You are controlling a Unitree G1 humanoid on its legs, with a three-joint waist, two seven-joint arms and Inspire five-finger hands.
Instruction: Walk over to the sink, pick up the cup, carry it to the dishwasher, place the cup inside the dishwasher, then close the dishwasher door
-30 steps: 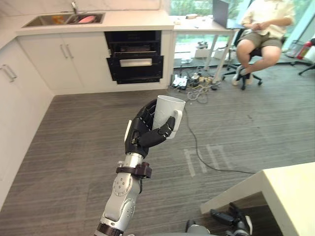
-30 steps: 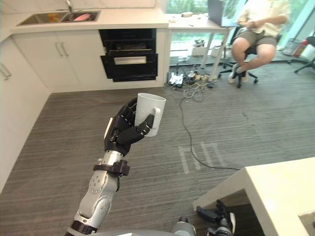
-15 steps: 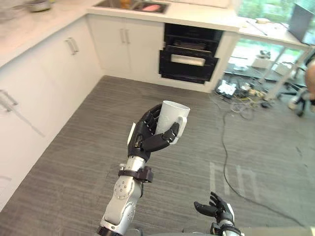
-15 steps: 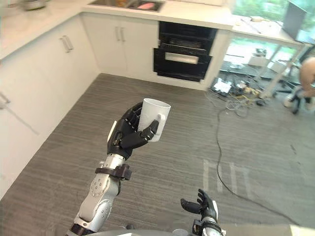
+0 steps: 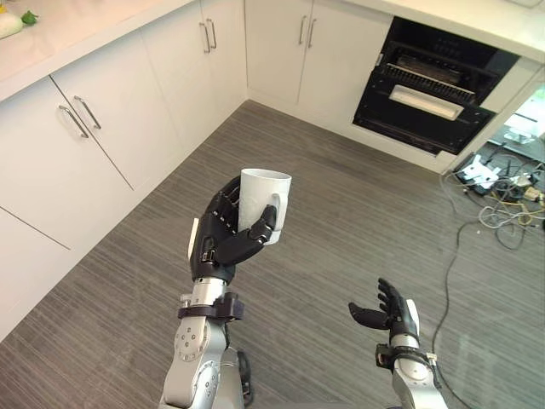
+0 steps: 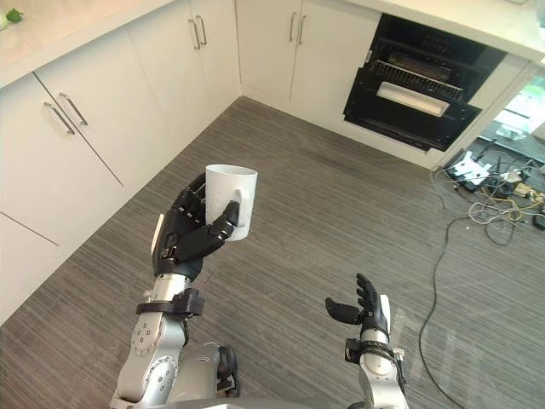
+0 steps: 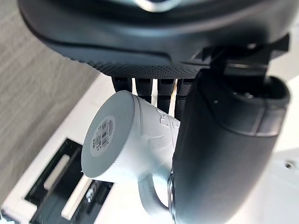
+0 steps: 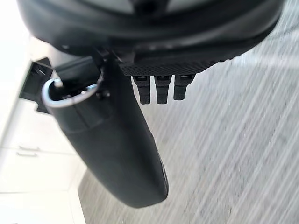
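Nearest, the right robot hand [image 5: 387,311] hovers low over the floor [image 5: 341,213], fingers loosely spread and holding nothing. Beyond it and higher, the left robot hand [image 5: 223,239] is wrapped round a cup [image 5: 260,200]: a smooth white cylindrical mug, upright with its mouth up. The fingers curl behind its wall and the thumb crosses the front beside the loop handle. The left wrist view shows a round label on its flat base. The floor is grey streaked planking. Farther off run flat white cabinets [image 5: 111,119] with slim bar handles under a pale worktop [image 5: 77,30]. The black dishwasher [image 5: 434,94] stands well apart, a wire rack visible inside.
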